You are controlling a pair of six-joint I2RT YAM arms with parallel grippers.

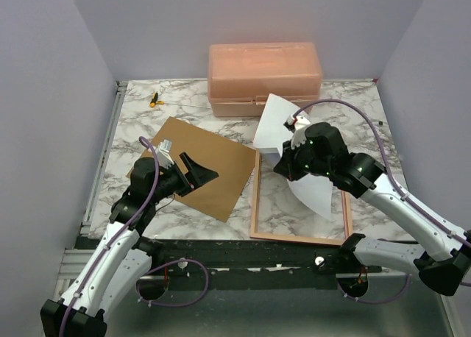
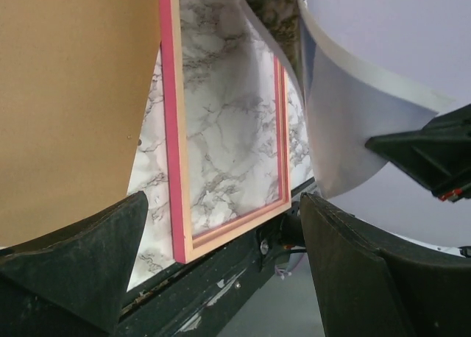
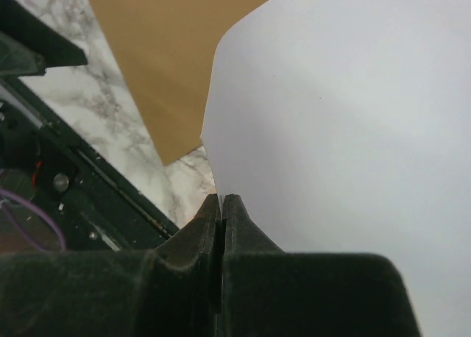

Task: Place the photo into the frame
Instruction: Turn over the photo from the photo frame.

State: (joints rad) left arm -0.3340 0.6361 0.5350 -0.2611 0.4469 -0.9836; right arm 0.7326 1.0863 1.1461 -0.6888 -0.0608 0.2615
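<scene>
Right claw (image 3: 221, 202) is clamped on photo (image 1: 317, 194) edge, holding it bowed, white back up, over frame (image 1: 294, 238) flat on counter (image 1: 184, 107), likely lining up the drop-in. Left claw (image 1: 200, 171) is apart, parked over brown board (image 1: 221, 186).

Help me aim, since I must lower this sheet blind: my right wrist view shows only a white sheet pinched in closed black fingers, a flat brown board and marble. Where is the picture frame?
Observer: The thin pink-and-wood rectangular frame lies flat on the marble table, right of the brown backing board, under your sheet.
Operator: Which face is up?
Observer: The large glossy photo in the right gripper shows its white back upward, curling across the frame.
Operator: Left arm clear?
Observer: The left gripper hangs open above the board, apart from the frame.
</scene>
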